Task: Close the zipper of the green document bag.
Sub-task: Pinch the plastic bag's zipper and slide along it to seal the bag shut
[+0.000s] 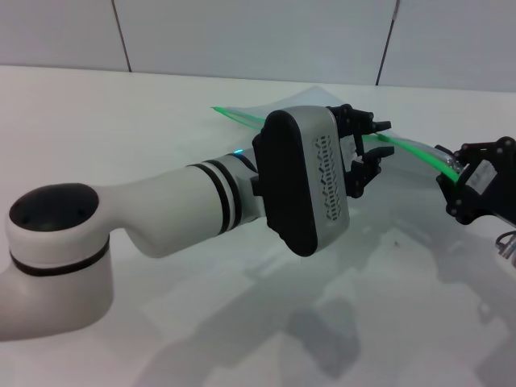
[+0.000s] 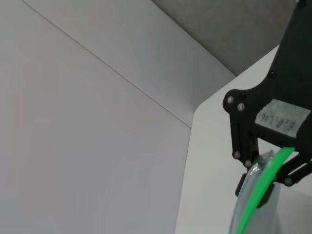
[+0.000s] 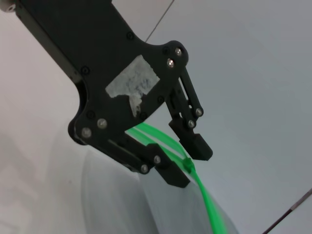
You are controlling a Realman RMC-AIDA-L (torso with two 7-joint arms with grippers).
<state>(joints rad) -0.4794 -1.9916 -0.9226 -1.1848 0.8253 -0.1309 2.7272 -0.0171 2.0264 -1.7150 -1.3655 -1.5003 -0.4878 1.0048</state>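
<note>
Zipper (image 1: 407, 149) of the green document bag (image 1: 282, 121), shown raised off the table (image 1: 121, 121) near its far edge, running as a bright green strip from the far left end of the bag across to the right. Left gripper (image 1: 364, 153), ahead of its large white arm, was at the middle of the strip; the head view showed its fingers straddling the green line with a narrow gap, but whether they pinched the slider or only the bag edge could not be told. Right gripper (image 1: 453, 179), near the table's right edge, was closed on the end of the zipper, as the left wrist view confirmed (image 2: 265, 168); the right wrist view showed a small green slider tab (image 3: 188, 165) between the left gripper's partly open fingers. Judged from this, the closing pull would go best with the right gripper keeping the strip taut and still while the left gripper draws the slider along the strip's own line, without twisting. A sideways pull would likely buckle the thin plastic or slip the tab.
</note>
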